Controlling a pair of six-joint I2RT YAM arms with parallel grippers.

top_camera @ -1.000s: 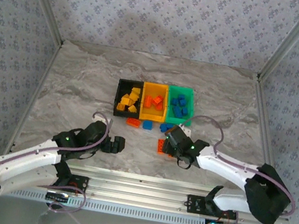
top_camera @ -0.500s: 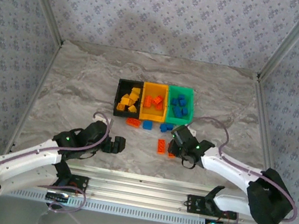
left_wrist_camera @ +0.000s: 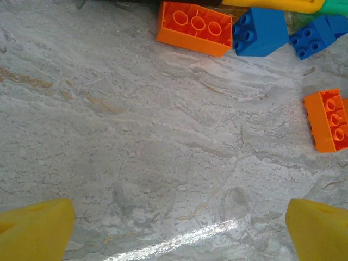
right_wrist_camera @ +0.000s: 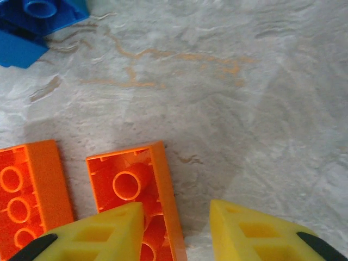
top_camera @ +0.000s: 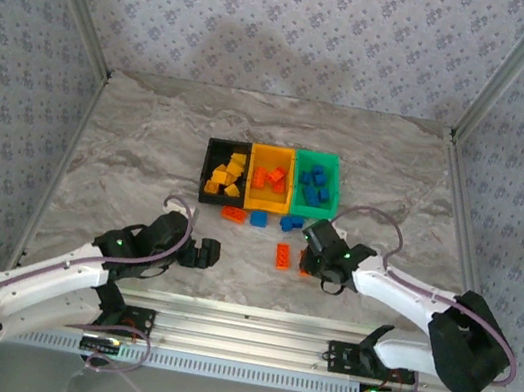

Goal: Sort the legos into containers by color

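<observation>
Marble-patterned tabletop (top_camera: 128,152) lies bare to the left, right and far side of three joined bins, out to the patterned walls and metal corner posts. Yellow bricks sit in the black bin (top_camera: 209,161), orange ones in the yellow-orange bin (top_camera: 276,151) and blue ones in the green bin (top_camera: 320,156).

Just before the bins' near edge lie a loose orange brick (top_camera: 233,214) and three blue bricks (top_camera: 258,219). Nearer the arms lies a second orange brick (top_camera: 284,255).

The left gripper (top_camera: 201,251) is over bare table, apart from all of these. Its wrist view shows yellow fingertips (left_wrist_camera: 32,228) spread wide, with nothing between them.

The right gripper (top_camera: 310,258) covers a third orange brick (right_wrist_camera: 136,185) beside the second. Its wrist view shows the fingers parted, one fingertip over that brick, whose long edge lies in the gap unclamped.
</observation>
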